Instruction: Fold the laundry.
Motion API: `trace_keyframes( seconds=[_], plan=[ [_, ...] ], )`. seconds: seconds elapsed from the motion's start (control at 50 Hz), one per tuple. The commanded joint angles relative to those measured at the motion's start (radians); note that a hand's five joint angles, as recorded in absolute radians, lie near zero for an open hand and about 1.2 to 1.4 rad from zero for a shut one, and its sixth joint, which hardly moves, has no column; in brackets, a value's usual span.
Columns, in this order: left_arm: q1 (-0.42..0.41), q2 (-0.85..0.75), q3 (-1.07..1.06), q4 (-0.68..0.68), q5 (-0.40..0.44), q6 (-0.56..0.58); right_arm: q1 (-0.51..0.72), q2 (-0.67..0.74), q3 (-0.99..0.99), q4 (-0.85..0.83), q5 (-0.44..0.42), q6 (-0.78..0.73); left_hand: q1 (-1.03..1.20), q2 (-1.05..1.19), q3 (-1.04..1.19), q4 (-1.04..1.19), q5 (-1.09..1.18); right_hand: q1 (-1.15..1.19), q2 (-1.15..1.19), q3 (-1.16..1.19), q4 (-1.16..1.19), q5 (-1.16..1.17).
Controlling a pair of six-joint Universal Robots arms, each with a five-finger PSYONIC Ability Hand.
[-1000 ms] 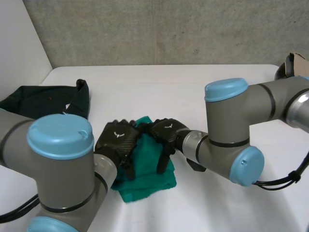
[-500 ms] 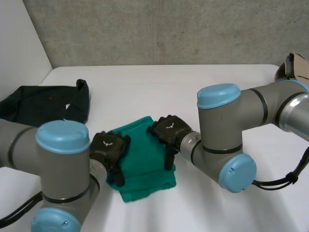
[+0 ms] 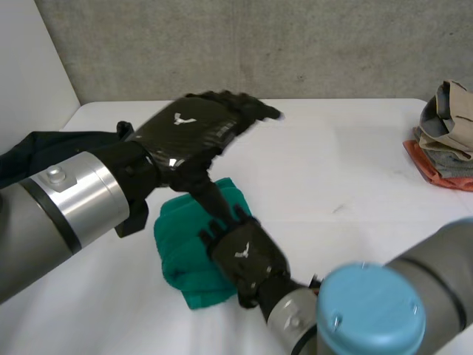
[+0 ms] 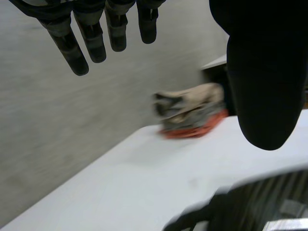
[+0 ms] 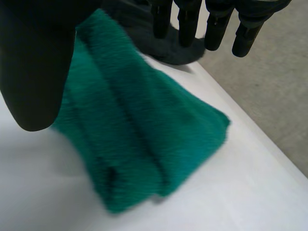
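My left robot hand (image 3: 199, 126) hangs high above the tabletop (image 3: 332, 170), fingers straight and empty, out of the way, I reckon. My right robot hand (image 3: 244, 255), open and empty too, hovers over the folded green towel (image 3: 177, 237), likely ready to carry it to the folded stack (image 3: 443, 126).

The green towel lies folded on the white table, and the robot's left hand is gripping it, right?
Not quite. The green towel does lie folded on the white table, but the left hand grips nothing: the left wrist view shows its fingers straight and empty, up in the air.
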Motion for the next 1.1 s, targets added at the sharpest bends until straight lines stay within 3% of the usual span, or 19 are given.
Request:
trace_keyframes(
  seconds=[0.02,0.3,0.52,0.6,0.62,0.68,0.9,1.1],
  plan=[
    [-0.003,-0.015,0.039,-0.067,0.252,0.006,0.029,0.088,0.031,-0.172,0.020,-0.008,0.014,-0.031,-0.034,-0.028,-0.048,-0.044,-0.033,-0.031,-0.032,-0.045],
    [-0.049,0.002,-0.006,0.016,0.124,0.000,0.017,0.242,-0.081,-0.295,0.023,-0.067,0.014,-0.031,-0.034,-0.028,-0.048,-0.044,-0.033,-0.031,-0.032,-0.045],
    [-0.038,0.017,-0.019,0.047,0.113,-0.009,0.011,0.269,-0.167,-0.311,0.035,-0.074,0.014,-0.031,-0.034,-0.028,-0.048,-0.044,-0.033,-0.031,-0.032,-0.045],
    [-0.031,0.019,-0.019,0.047,0.113,-0.014,0.004,0.292,-0.212,-0.289,0.026,-0.070,0.014,-0.031,-0.034,-0.028,-0.048,0.275,0.286,0.288,0.287,0.274],
    [-0.029,0.020,-0.019,0.047,0.113,-0.015,-0.002,0.303,-0.231,-0.282,0.017,-0.072,0.014,-0.031,-0.034,-0.028,-0.048,0.573,0.584,0.585,0.585,0.572],
    [-0.021,0.025,-0.016,0.048,0.110,-0.017,-0.012,0.312,-0.265,-0.265,0.000,-0.069,0.014,-0.031,-0.034,-0.028,-0.048,1.176,1.187,1.188,1.188,1.175],
    [0.012,0.051,0.007,0.065,0.099,-0.038,-0.092,0.240,-0.334,-0.234,-0.005,-0.023,0.014,-0.031,-0.034,-0.028,-0.048,1.178,1.189,1.190,1.190,1.177],
    [0.029,0.082,0.063,0.106,0.058,-0.117,-0.270,0.134,-0.483,-0.203,-0.014,0.003,0.014,-0.031,-0.034,-0.028,-0.048,1.178,1.189,1.190,1.190,1.177]
  ],
)
